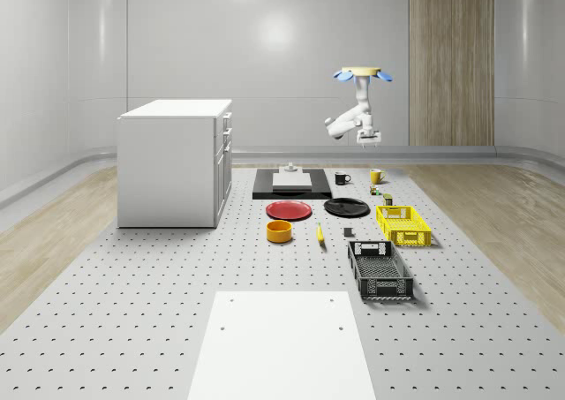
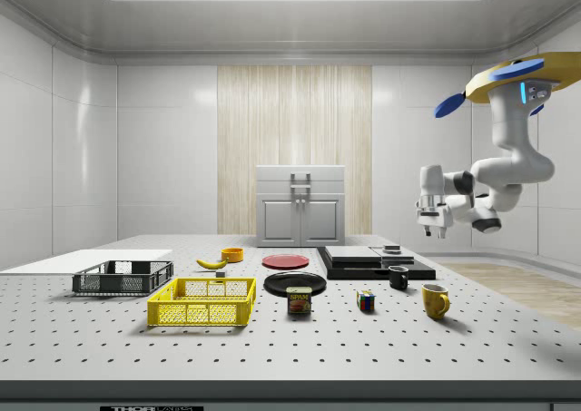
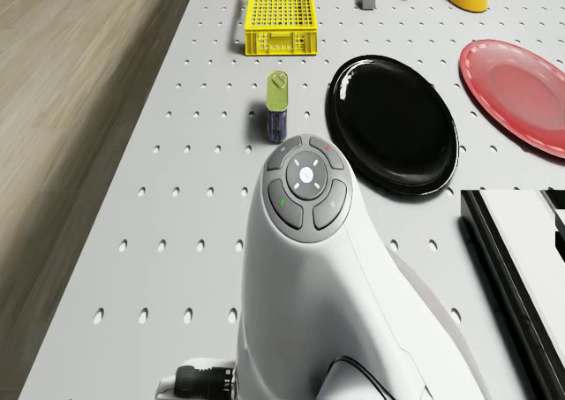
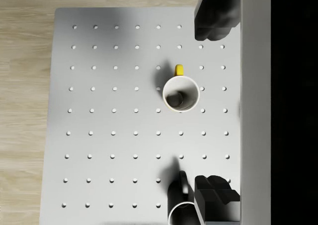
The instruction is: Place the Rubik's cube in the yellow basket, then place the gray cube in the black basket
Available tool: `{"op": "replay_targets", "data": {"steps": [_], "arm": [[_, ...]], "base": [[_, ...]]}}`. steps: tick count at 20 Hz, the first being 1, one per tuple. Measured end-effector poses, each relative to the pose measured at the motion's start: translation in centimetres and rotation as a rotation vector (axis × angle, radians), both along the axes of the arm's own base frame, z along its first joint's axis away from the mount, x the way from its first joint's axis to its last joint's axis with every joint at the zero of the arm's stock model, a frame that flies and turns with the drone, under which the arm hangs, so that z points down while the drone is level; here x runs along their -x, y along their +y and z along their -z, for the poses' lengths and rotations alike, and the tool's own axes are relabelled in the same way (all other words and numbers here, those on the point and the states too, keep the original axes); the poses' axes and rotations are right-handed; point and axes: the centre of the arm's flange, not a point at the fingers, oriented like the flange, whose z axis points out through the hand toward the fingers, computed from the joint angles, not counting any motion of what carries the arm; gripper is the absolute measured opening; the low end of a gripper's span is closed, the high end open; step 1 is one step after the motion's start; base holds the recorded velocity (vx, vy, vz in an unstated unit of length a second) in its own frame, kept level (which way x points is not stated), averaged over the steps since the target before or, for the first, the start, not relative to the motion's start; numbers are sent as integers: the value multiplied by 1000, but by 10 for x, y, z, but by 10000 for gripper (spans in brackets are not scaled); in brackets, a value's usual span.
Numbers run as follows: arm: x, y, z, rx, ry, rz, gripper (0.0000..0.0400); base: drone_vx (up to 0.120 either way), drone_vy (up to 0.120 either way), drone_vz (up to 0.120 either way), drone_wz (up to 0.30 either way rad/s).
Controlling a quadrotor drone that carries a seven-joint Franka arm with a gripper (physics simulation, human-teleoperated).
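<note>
**Drone hovers over the far end of the surface, hand empty above the mugs**

The drone (image 1: pixel 362 73) hovers in the air over the far right part of the surface (image 1: pixel 159 312) in the whole-scene view, with its arm (image 2: pixel 508 171) bent down and sideways. The hand (image 1: pixel 367 140) hangs well above the surface, over the yellow mug (image 1: pixel 376 176). In the wrist view its two fingers (image 4: pixel 213 19) are spread wide apart with nothing between them, and the yellow mug (image 4: pixel 181 93) lies below, between them; a black mug (image 4: pixel 182 210) sits just beside the other finger.

The Rubik's cube (image 2: pixel 365 300) rests on the surface between a can (image 2: pixel 299 301) and the yellow mug in the side view, near the yellow basket (image 2: pixel 203 302) but outside it. The gray cube (image 3: pixel 366 1) lies on the surface beside the yellow basket (image 3: pixel 281 11), close to a banana (image 1: pixel 320 233). The black basket (image 1: pixel 380 269) stands just in front of the yellow one in the whole-scene view.

Elsewhere on the surface are a black plate (image 3: pixel 393 122), a red plate (image 3: pixel 521 82), an orange bowl (image 1: pixel 280 230) and a white cabinet (image 1: pixel 177 162).
</note>
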Motion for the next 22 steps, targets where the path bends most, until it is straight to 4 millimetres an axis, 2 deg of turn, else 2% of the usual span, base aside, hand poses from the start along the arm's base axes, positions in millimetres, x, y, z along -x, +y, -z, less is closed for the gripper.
{"op": "replay_targets", "data": {"steps": [15, 20, 22], "arm": [[0, -5, 0, 51, 2, 1, 400], [0, -5, 0, 54, 2, 1, 400], [0, -5, 0, 54, 2, 1, 400]], "base": [[120, 0, -120, 0], [120, 40, -16, 0], [120, 0, -120, 0]]}}
